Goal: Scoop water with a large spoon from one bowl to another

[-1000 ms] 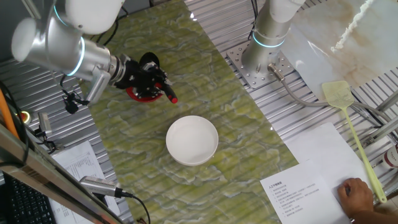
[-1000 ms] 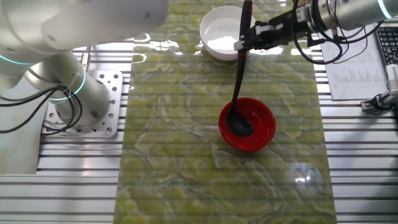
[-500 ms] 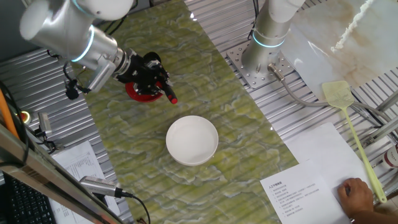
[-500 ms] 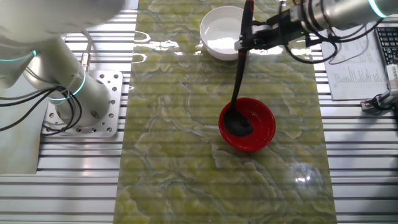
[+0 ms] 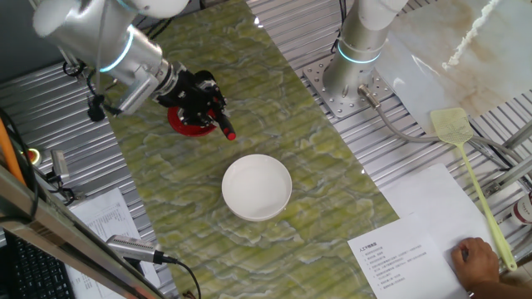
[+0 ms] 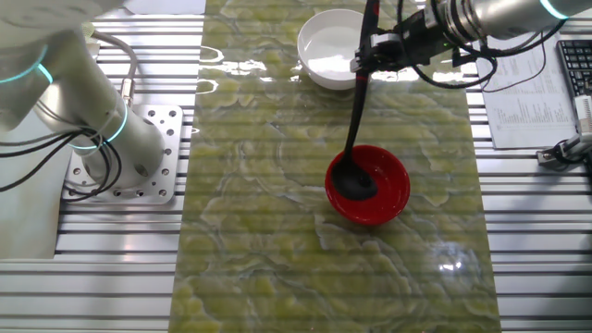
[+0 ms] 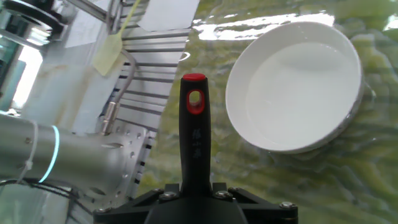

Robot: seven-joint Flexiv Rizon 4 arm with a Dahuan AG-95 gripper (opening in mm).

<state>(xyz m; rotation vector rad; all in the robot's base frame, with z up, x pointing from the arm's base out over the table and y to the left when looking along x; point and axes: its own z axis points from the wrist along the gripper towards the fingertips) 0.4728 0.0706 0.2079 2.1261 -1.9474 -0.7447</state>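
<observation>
My gripper (image 6: 363, 65) is shut on the thin handle of the black ladle (image 6: 355, 120). The ladle's round head (image 6: 352, 182) rests inside the red bowl (image 6: 390, 192). In one fixed view the gripper (image 5: 202, 101) covers most of the red bowl (image 5: 177, 122), and the handle's red tip (image 5: 229, 133) sticks out toward the white bowl (image 5: 257, 187). In the hand view the ladle handle (image 7: 193, 143) rises from between my jaws, with the white bowl (image 7: 293, 84) to the right. The white bowl (image 6: 330, 46) looks glossy inside; I cannot make out water in either bowl.
A second robot arm's base (image 5: 355, 79) is bolted to the table beside the green mat. A yellow-green fly swatter (image 5: 468, 166) lies at the right near printed sheets (image 5: 416, 232), where a person's hand (image 5: 478, 262) rests. A camera is mounted at the front left.
The arm behind the gripper has swung up and back. The gripper, the ladle and both bowls stay almost where they were.
</observation>
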